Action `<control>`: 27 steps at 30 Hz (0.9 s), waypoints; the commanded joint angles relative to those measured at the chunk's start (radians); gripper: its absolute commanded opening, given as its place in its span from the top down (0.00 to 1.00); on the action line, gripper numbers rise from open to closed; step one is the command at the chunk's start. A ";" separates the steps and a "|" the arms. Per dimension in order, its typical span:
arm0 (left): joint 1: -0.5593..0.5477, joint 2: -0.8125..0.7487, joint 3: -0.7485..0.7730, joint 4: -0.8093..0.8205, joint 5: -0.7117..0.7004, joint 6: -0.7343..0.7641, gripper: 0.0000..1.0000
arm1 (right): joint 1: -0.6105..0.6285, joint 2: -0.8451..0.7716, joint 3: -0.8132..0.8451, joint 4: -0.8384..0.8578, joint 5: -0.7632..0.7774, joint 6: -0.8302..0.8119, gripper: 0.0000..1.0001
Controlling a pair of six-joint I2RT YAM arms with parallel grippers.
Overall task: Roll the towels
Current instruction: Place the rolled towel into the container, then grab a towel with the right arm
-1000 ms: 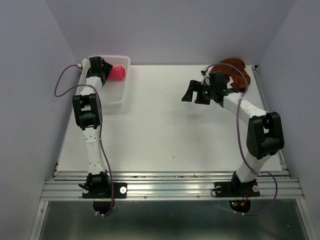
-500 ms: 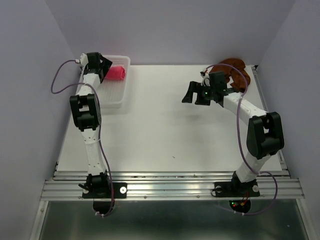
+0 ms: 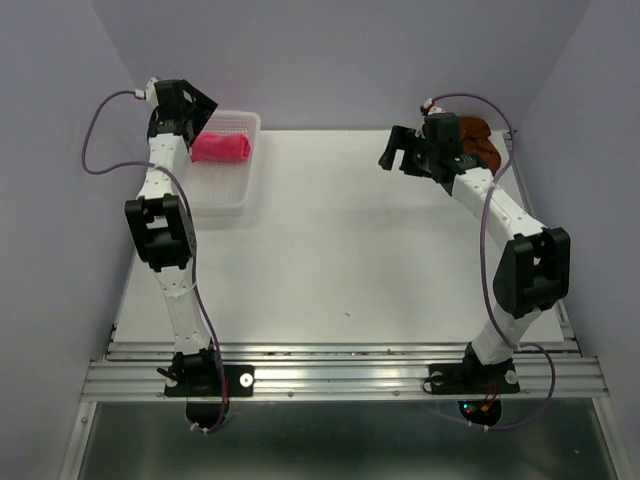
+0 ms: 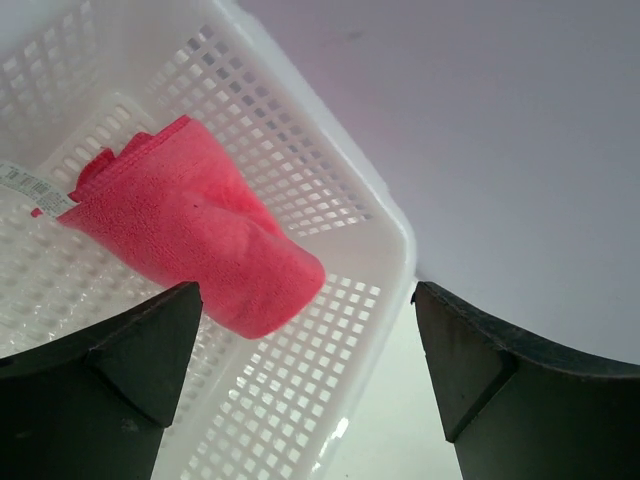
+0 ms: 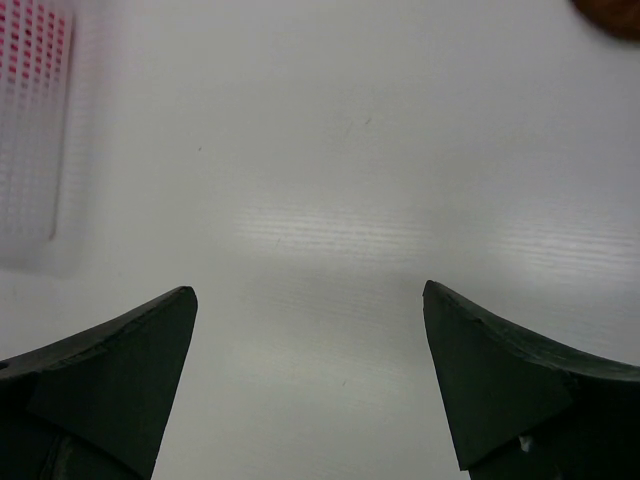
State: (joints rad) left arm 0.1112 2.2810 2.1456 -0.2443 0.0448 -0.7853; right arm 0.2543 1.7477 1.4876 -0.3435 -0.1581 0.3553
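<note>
Pink towel [image 4: 190, 240] lies in the basket [image 4: 372, 205]; brown towel [image 3: 482, 136] (far desk [image 3: 330, 240] corner) is partly hidden behind the right arm [image 3: 490, 200]; left jaws and right jaws both spread, empty.

Brown towel [image 3: 487, 145] partly hidden behind the right arm [image 3: 500, 210]; in the right wrist view only a sliver shows, cut off at the top right corner. White basket [image 5: 30, 130] there is blurred and cropped at the left edge.
</note>
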 commanded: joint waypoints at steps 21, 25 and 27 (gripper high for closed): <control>-0.024 -0.597 -0.573 0.151 0.141 0.136 0.01 | -0.259 0.834 0.985 0.059 0.477 -0.099 0.00; -0.056 -0.627 -0.644 0.181 0.159 0.136 0.01 | -0.259 0.933 1.023 0.159 0.425 -0.087 0.00; -0.067 -0.641 -0.656 0.183 0.162 0.136 0.01 | -0.259 0.954 1.047 0.161 0.391 -0.081 0.03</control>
State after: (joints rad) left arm 0.0711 1.7275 1.5078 -0.1459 0.1745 -0.6727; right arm -0.0143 2.6705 2.4443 -0.3145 0.2882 0.2871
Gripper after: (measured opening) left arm 0.986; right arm 0.998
